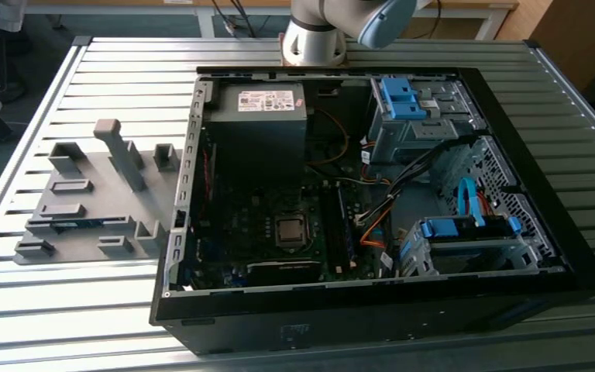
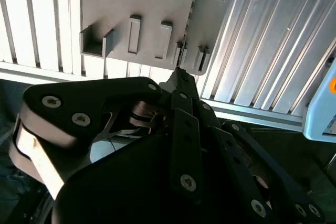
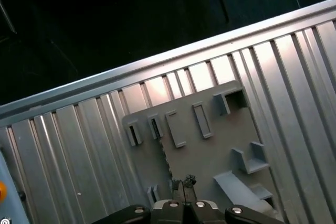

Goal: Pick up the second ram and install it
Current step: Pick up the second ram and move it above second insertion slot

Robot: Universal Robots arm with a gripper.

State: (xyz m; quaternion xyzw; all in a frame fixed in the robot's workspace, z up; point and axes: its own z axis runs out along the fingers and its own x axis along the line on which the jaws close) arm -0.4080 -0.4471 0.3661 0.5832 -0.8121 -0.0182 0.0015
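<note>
My end effector (image 2: 178,74), second wrist view: its black links are right up close to the camera. The two fingers come to one point and are pressed together. I see nothing between them.
Holder tray (image 2: 147,3), second wrist view: this grey tray lies past my fingertips. Little blocks and slots stick up from it.
Counter (image 2: 252,35), second wrist view: shiny metal strips run under the tray and beside it.
My end effector (image 3: 182,183), first wrist view: the tips hang over the holder tray (image 3: 210,156), near the second ram, which looks like a thin wiggly line from above.
Counter (image 3: 68,145), first wrist view: the tray lies flat on it, near the counter's edge. Past that edge it is dark.
Second ram (image 1: 83,222), exterior view: a thin blue stick sits in a long slot of the holder tray (image 1: 75,249), on the side of the tray nearer the camera. My fingers do not hold it.
Computer case (image 1: 401,314), exterior view: it is black and open on top. It lies on the counter (image 1: 70,325), just beside the tray, on the exterior view's right of it.
Inside the case, exterior view: a dark board (image 1: 276,225), a grey box (image 1: 261,101) at the far end, and light-blue plastic parts (image 1: 401,97) on the exterior view's right.
My arm (image 1: 313,35), exterior view: its base stands at the far side of the counter, behind the case.
</note>
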